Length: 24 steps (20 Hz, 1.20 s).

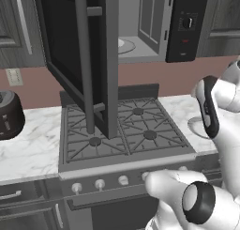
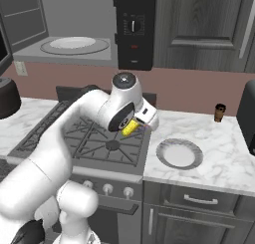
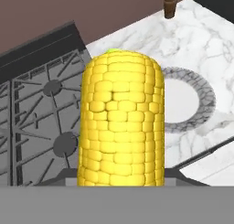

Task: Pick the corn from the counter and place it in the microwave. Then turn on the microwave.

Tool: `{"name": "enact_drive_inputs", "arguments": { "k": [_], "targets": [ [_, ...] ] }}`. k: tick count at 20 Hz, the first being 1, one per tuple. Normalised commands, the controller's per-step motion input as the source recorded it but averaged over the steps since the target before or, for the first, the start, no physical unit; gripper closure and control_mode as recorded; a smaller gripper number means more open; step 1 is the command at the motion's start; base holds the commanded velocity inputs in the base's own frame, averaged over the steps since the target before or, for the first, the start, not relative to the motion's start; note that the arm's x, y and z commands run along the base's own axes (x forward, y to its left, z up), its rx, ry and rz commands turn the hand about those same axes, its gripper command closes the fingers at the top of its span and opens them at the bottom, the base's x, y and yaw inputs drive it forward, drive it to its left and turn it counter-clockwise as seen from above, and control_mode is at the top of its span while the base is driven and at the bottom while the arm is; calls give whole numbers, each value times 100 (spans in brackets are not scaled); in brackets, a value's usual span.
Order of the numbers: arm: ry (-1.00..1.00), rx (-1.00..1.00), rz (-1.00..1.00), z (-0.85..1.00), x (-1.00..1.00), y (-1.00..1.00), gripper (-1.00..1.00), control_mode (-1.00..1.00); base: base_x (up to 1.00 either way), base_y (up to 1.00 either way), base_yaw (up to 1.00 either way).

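Corn held aloft, claw mostly hidden

The claw (image 2: 135,124) is clamped on one corn (image 2: 129,128) cob above the stove's (image 2: 94,138) right edge; its fingertips are hidden behind the cob. One round plate (image 2: 179,153) lies on the tabletop (image 2: 219,158), one brown bottle (image 2: 219,112) by the back edge. The microwave (image 1: 154,27) door (image 1: 79,60) hangs open over the burners.

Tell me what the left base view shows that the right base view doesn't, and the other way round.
Left base view alone: the microwave's open door swung out over the stove.

Right base view alone: the gripper shut on the corn above the stove's right edge, a small brown bottle by the wall, and the whole round plate on the counter.

Both: the gas stove, the microwave's control panel, its glass turntable, and the dark toaster at the left.
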Motion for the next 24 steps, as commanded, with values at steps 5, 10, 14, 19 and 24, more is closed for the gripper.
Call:
{"name": "enact_drive_inputs", "arguments": {
  "k": [5,10,14,19,24],
  "targets": [
    [-3,-13,26,56,-62,52,100,-100,0,0,0],
    [-1,-10,28,57,-49,62,100,-100,0,0,0],
    [0,-8,27,60,-43,69,100,-100,0,0,0],
    [0,-7,25,68,-32,67,100,-100,0,0,0],
    [-2,-2,20,72,-15,57,100,-100,0,0,0]
  ]
}}
